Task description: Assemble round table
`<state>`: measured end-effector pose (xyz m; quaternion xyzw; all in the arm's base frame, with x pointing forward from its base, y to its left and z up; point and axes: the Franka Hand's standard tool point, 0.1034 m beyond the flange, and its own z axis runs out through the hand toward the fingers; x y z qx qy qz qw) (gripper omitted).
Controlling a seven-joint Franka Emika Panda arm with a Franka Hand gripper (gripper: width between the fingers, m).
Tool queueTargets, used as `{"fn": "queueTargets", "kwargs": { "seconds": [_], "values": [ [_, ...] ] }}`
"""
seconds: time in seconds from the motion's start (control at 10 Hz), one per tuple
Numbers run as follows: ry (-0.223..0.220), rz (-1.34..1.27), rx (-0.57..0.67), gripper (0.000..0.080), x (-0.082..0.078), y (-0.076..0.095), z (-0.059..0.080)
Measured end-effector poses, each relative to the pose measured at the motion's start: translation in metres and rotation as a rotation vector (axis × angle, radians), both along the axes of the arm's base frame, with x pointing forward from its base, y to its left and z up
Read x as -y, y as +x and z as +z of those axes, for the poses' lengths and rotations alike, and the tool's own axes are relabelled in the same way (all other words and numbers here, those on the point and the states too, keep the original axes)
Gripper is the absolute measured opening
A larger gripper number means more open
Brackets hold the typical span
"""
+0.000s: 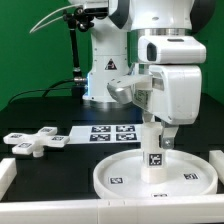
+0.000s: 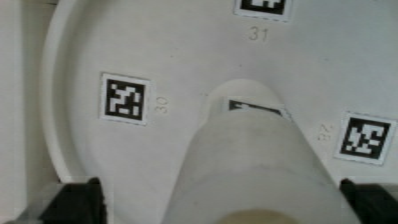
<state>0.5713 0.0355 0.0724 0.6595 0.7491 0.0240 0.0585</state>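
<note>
The large round disc [image 1: 110,182] lies flat at the front of the table, rim up. The short thick leg [image 1: 155,155] stands upright on its middle. My gripper [image 1: 152,130] comes straight down over the leg and is open around its upper part. In the wrist view the leg [image 2: 249,150] fills the space between my two dark fingers [image 2: 75,203], with my gripper [image 2: 217,208] around it and the tagged disc [image 2: 178,60] below. The cross-shaped foot piece [image 1: 35,142] lies flat on the table at the exterior view's left, apart from the disc.
The marker board [image 1: 110,133] lies flat behind the disc. White border rails run along the front [image 1: 100,212], the left [image 1: 6,172] and the right [image 1: 216,160]. The robot's base [image 1: 105,70] stands at the back.
</note>
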Motion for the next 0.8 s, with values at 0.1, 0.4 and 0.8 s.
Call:
{"fn": "queueTargets", "kwargs": {
  "seconds": [0.1, 0.4, 0.8],
  "values": [
    [-0.001, 0.0, -0.008, 0.0526, 0.0001, -0.0028, -0.0017],
    [-0.002, -0.02, -0.026, 0.0421, 0.0012, -0.008, -0.0045],
    [0.02, -0.192, -0.02, 0.0421, 0.0012, -0.008, -0.0042]
  ]
}}
